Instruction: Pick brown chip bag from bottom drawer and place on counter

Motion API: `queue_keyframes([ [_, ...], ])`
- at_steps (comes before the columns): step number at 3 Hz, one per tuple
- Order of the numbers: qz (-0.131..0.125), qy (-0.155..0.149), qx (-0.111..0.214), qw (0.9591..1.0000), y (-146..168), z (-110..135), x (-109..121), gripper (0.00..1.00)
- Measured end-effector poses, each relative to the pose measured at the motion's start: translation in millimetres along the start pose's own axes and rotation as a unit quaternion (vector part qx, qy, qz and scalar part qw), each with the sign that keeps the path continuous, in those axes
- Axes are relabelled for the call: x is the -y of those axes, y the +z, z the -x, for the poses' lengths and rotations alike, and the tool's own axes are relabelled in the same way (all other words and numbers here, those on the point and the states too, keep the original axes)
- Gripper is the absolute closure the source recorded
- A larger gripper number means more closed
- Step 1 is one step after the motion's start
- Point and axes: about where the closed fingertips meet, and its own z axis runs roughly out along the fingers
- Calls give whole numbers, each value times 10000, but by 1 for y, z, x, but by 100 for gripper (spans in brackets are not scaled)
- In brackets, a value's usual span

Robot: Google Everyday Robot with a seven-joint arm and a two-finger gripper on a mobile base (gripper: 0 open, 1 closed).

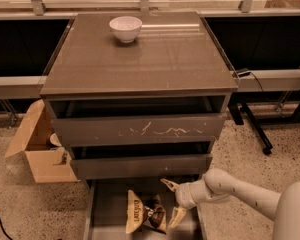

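Note:
The brown chip bag [144, 213] lies in the open bottom drawer [106, 219], dark brown with a cream end and "LATE JULY" lettering. My gripper [172, 201] is just to the bag's right, over the drawer, with its two cream fingers spread open, one up near the drawer front above and one low beside the bag. It holds nothing. The white arm reaches in from the lower right. The counter [155, 59] is the glossy grey-brown top of the cabinet.
A white bowl [125, 28] stands at the back of the counter. The scratched-front drawer [140, 131] and the one below it overhang the bottom drawer. An open cardboard box [37, 151] sits on the floor at the left. A black table leg [252, 126] stands right.

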Motion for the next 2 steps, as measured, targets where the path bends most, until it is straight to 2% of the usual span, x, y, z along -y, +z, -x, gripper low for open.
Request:
queue_keyframes([
  [2, 138, -8, 137, 9998, 39, -31, -8, 0],
])
